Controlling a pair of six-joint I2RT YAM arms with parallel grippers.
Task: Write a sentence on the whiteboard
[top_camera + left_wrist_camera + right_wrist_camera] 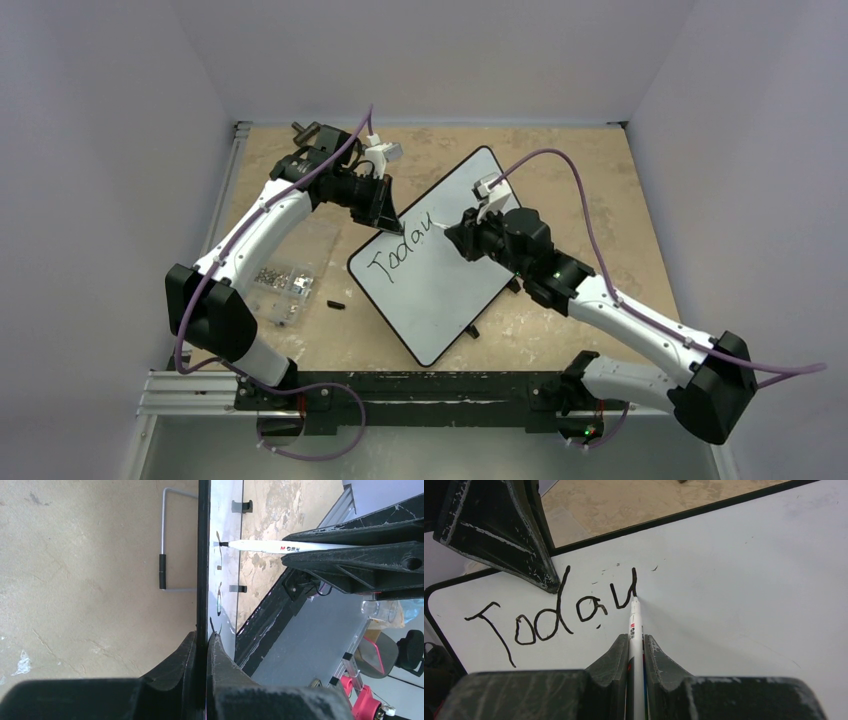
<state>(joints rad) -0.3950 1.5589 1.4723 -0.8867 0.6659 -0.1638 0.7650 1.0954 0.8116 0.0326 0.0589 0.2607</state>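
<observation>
On the tan worktop [560,170] is set the large white, black-rimmed whiteboard [450,290], its edge clamped by the left fingers [182,670]. A slim white marker [635,625] is gripped by the right fingers [611,657], tip on the black lettering [555,611] "Today".

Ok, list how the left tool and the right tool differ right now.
The left tool clamps the whiteboard by its black rim; the right tool clamps a white marker. The left tool sits at the board's edge; the right tool hovers over its face, marker tip on the lettering. Both are black and shut.
</observation>
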